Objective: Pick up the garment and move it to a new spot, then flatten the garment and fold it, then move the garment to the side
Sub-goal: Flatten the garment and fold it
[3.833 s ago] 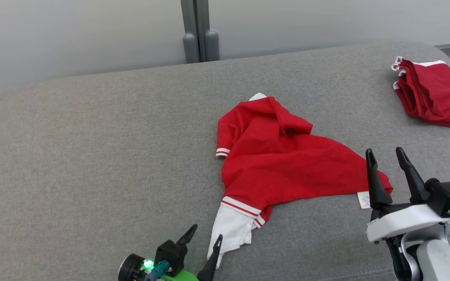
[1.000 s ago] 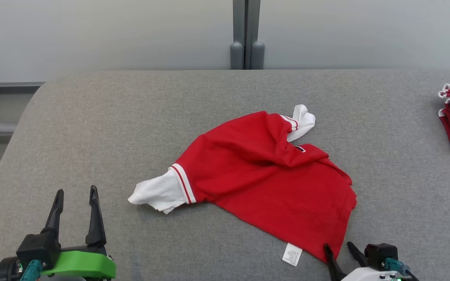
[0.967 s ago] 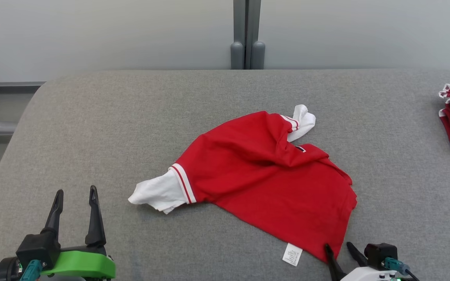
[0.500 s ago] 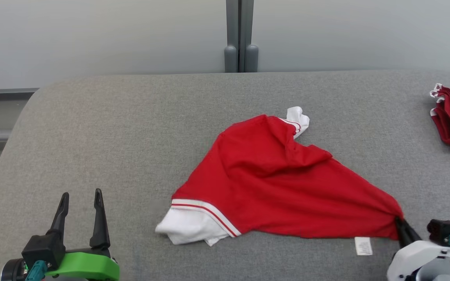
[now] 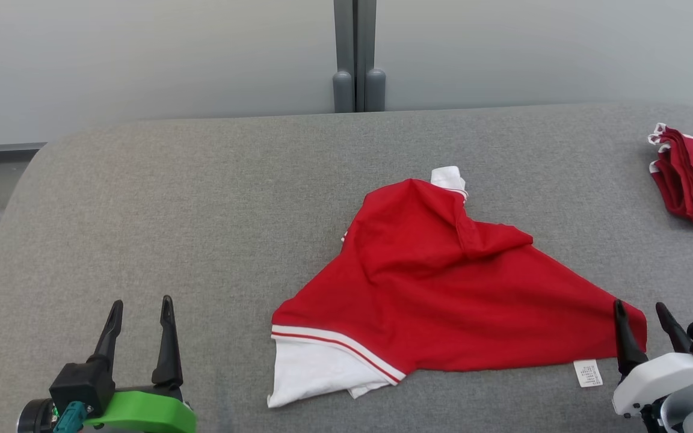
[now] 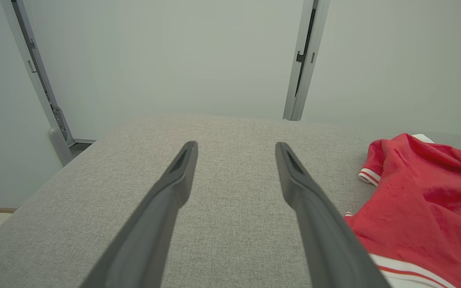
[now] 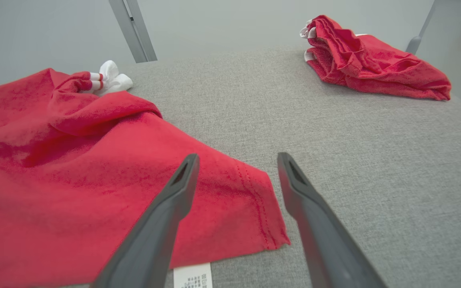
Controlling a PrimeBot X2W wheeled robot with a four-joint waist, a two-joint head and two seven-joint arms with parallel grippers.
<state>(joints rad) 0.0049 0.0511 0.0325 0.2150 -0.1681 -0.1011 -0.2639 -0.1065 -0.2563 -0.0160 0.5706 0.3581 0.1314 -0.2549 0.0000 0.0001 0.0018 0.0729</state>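
The garment (image 5: 443,294) is a red shirt with white, red-striped sleeves, lying crumpled in the middle of the grey cushion; it also appears in the right wrist view (image 7: 74,172) and the left wrist view (image 6: 422,200). Its white label (image 5: 588,373) lies by the near right corner. My right gripper (image 5: 643,314) stands open just above that corner, with the corner (image 7: 262,212) flat on the cushion between and under its fingers, not gripped. At the lower left my left gripper (image 5: 140,307) is open over bare cushion, well left of the white sleeve (image 5: 316,373).
A folded pile of red garments (image 5: 692,180) lies at the far right of the grey cushion (image 5: 202,210). A pale wall with a grey post (image 5: 355,60) stands behind. The cushion's rounded left edge (image 5: 3,216) drops to the floor.
My right gripper dragged the shirt's corner rightward while shut on it, then opened and let it go. The shirt now lies stretched toward the right. The head camera shifted slightly.
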